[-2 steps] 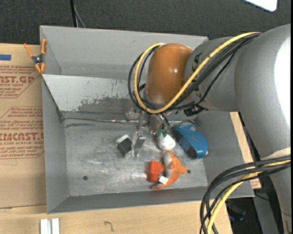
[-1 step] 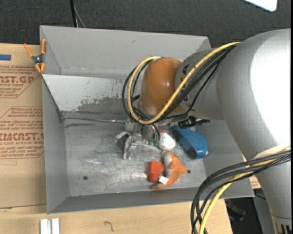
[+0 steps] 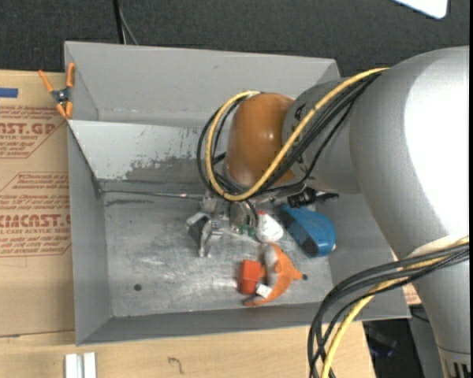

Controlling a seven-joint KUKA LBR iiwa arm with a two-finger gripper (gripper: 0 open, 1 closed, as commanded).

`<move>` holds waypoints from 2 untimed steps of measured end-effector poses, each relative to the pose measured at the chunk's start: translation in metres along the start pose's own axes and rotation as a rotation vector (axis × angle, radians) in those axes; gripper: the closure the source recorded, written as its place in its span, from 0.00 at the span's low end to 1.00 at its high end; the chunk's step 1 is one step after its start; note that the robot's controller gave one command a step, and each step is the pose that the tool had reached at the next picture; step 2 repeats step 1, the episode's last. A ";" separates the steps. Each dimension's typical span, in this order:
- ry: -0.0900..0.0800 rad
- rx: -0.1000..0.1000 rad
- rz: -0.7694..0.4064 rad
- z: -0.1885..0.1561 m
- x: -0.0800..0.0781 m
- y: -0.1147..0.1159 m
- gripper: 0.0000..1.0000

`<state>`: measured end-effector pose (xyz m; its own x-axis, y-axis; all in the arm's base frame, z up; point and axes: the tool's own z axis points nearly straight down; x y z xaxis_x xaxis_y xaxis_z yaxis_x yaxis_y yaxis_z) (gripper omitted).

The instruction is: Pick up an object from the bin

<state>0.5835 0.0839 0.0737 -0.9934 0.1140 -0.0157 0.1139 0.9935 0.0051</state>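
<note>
Reaching in from the right, the large grey arm (image 3: 410, 156) bends down over the grey metal bin (image 3: 142, 282), its wrist wrapped in a rounded orange cover (image 3: 256, 144) with yellow and black cables (image 3: 213, 144) looping around it. The gripper (image 3: 203, 233) sits low near the middle of the bin floor, over bare scuffed metal. How far open it stands cannot be told, and nothing can be seen in its hold.

The loose things all lie to the right of the gripper. Closest is a small white piece (image 3: 270, 228), just beside the tool's body and partly tucked under the wrist. To the right of that lies a blue rounded object (image 3: 314, 233), with its upper end dark and running beneath the arm. Nearer the front wall of the bin sits a small red block (image 3: 251, 274), touching or almost touching an orange piece (image 3: 285, 276) with a pointed end on its right side. A tiny white bit lies at the lower edge of these two. The left half of the bin floor carries only scratches and pale smears.
</note>
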 end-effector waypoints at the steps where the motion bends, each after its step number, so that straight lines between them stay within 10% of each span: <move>1: 0.006 0.005 -0.033 -0.194 0.010 -0.059 1.00; 2: 0.006 0.005 -0.033 -0.194 0.010 -0.059 1.00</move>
